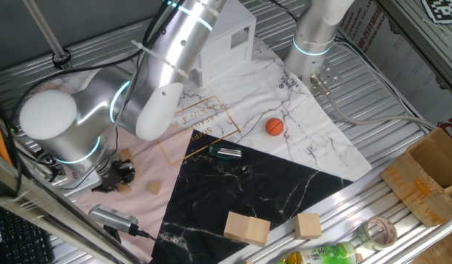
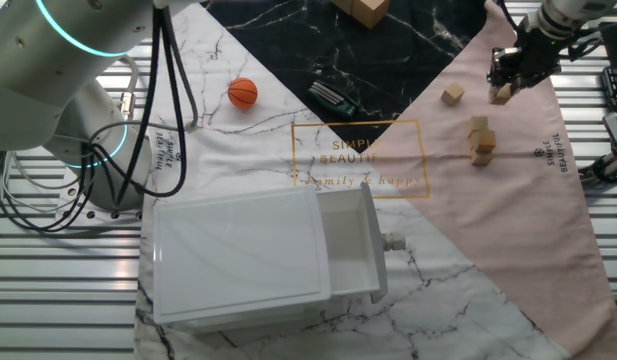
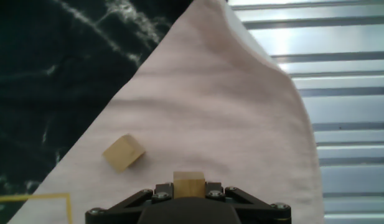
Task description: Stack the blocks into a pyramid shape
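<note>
My gripper is shut on one small tan block, held just above the pink cloth. The other fixed view shows the gripper at the far right with that block at its tips. A loose block lies on the cloth to the left of the held one, also visible as a block in that view. A small cluster of blocks stands nearer the cloth's middle, stacked close together. In the one fixed view the arm hides most of the cluster; the loose block shows.
Two larger pale wooden blocks lie on the black marble mat. An orange ball and a dark tool sit mid-table. A white drawer box stands open. Ribbed metal table edge lies right of the cloth.
</note>
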Robot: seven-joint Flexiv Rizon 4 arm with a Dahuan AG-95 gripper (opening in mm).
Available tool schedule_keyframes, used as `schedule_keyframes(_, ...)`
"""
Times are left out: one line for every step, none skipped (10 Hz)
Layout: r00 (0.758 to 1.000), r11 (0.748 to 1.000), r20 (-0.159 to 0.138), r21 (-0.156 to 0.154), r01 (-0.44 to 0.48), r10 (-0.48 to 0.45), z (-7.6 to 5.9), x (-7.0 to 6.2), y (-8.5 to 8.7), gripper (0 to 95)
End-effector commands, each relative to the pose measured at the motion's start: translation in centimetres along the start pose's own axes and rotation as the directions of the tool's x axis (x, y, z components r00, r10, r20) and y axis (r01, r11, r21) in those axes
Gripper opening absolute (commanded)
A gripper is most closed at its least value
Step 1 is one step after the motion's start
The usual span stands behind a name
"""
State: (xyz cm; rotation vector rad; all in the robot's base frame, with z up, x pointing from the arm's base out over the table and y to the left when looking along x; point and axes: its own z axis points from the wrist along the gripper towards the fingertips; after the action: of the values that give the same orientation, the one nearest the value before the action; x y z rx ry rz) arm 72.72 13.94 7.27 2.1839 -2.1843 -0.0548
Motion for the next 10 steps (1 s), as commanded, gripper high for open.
schedule_keyframes(1.0,1.0,-0.001,0.007,0.008,-0.008,-0.2,0.7,0.8,0.0)
schedule_keyframes(1.0,1.0,-0.002,0.007,0.008,-0.008,-0.3,0.9,1.0,0.0)
schedule_keyframes(1.0,1.0,-0.006,0.008,0.006,-0.006,-0.4,1.2,1.2,0.0)
schedule_keyframes(1.0,1.0,-0.014,0.013,0.011,-0.01,-0.3,1.5,1.6,0.0)
schedule_keyframes(1.0,1.0,-0.014,0.016,0.006,-0.006,-0.1,1.8,2.0,0.0)
schedule_keyframes(1.0,1.0,-0.016,0.017,0.005,-0.004,0.0,1.9,2.2,0.0)
schedule_keyframes(1.0,1.0,-0.025,0.023,0.003,-0.002,0.1,2.2,2.5,0.0)
schedule_keyframes(0.999,1.0,-0.034,0.026,-0.001,0.002,0.0,2.4,2.7,0.0)
schedule_keyframes(0.999,1.0,-0.039,0.03,-0.001,0.003,-0.1,2.5,2.8,0.0)
schedule_keyframes(0.999,0.999,-0.042,0.032,-0.003,0.005,-0.1,2.6,2.9,0.0)
